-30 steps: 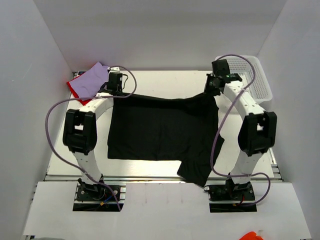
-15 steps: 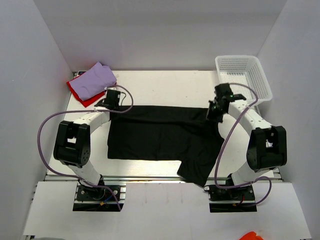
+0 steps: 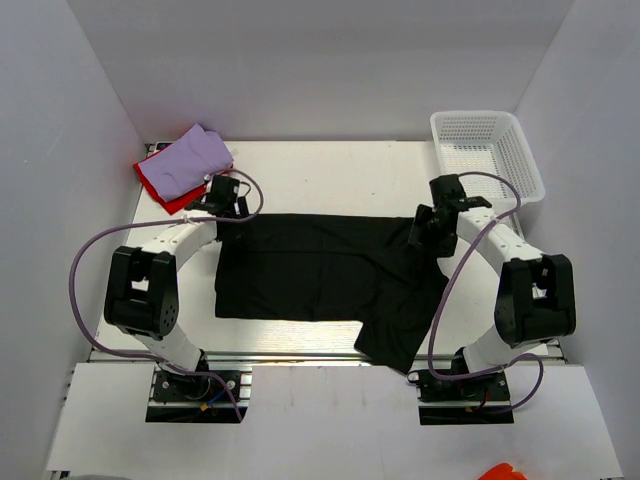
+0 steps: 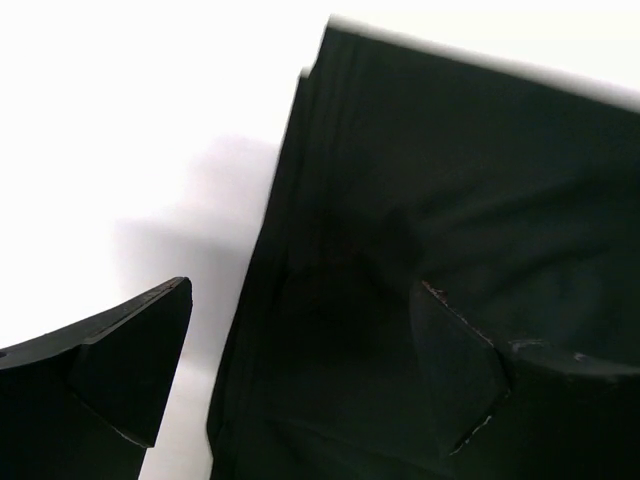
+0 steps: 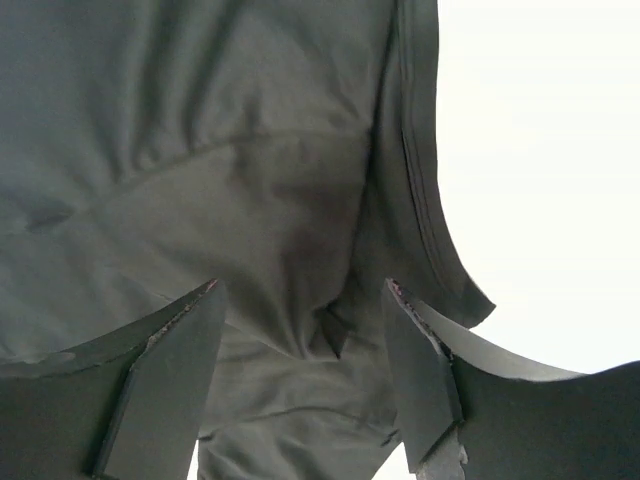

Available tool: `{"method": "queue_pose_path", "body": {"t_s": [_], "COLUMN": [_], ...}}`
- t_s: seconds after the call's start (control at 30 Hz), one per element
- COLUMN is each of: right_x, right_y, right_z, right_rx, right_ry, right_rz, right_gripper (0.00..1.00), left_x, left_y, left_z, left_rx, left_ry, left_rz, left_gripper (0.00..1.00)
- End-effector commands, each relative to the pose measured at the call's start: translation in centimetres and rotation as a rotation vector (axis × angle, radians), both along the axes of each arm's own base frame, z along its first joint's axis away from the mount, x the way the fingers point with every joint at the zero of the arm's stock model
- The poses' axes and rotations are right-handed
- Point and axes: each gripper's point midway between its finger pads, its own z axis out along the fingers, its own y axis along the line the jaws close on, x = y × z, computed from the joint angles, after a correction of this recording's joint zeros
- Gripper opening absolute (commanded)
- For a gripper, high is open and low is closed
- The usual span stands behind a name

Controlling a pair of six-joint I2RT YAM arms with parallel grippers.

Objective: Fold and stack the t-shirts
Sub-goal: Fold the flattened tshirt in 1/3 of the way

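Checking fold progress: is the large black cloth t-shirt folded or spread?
Partly folded: black cloth t-shirt shows stacked edge layers, left wrist view; one flap trails.

left end effector [image 4: 300, 290]: jaws apart | right end effector [image 5: 302, 287]: jaws apart

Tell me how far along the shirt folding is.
Looks done: the lavender t-shirt lies folded on the red t-shirt at the far left corner. In hand: the black t-shirt is partly folded, with left gripper and right gripper over its far corners, jaws open. Left: finish folding it and stack it.
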Motion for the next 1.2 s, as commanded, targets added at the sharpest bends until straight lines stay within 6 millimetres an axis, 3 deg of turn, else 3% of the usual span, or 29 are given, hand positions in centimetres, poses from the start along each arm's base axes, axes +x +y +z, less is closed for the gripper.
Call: {"method": "queue_pose_path", "body": {"t_s": [0.0, 0.07, 0.2, 0.23, 0.33, 0.47, 0.63, 0.83, 0.87, 1.03, 1.17], "right_x": [3.0, 3.0, 2.0, 1.3, -0.2, -3.4, -3.6, -2.4, -2.3, -2.2, -1.9], "right_y": [0.5, 1.0, 4.6, 5.8, 8.0, 11.3, 11.8, 11.0, 10.7, 10.8, 10.3], "right_z": [3.2, 3.1, 3.0, 3.7, 4.4, 3.3, 0.6, -1.5, -2.1, -3.4, -4.0], "right_rx": [0.021, 0.035, 0.170, 0.196, 0.258, 0.347, 0.294, 0.190, 0.179, 0.171, 0.143], "right_ry": [-0.159, -0.167, -0.193, -0.225, -0.280, -0.225, -0.144, -0.112, -0.102, -0.081, -0.076], "right_rz": [0.038, 0.079, 0.308, 0.372, 0.524, 0.685, 0.663, 0.578, 0.565, 0.541, 0.511], "right_gripper": [0.69, 0.69, 0.75, 0.75, 0.75, 0.75, 0.75, 0.67, 0.67, 0.57, 0.55], "left_x": [3.5, 4.5, 6.1, 6.5, 6.7, 6.4, 5.8, 5.1, 5.1, 3.1, 1.4], "left_y": [-1.8, -3.0, -5.9, -6.2, -6.6, -6.8, -6.4, -5.6, -5.3, -4.8, -4.7], "left_z": [5.2, 5.3, 3.7, 2.5, -0.3, -3.5, -4.5, 0.2, 2.2, 5.3, 5.9], "left_rx": [-0.072, -0.111, -0.212, -0.238, -0.248, -0.256, -0.249, -0.241, -0.237, -0.239, -0.257], "left_ry": [-0.171, -0.182, -0.185, -0.167, -0.116, -0.038, 0.004, -0.097, -0.146, -0.212, -0.228], "left_rz": [-0.053, -0.108, -0.216, -0.241, -0.247, -0.237, -0.203, -0.161, -0.158, -0.132, -0.133], "left_gripper": [1.00, 1.00, 1.00, 1.00, 1.00, 1.00, 1.00, 1.00, 1.00, 1.00, 1.00]}}
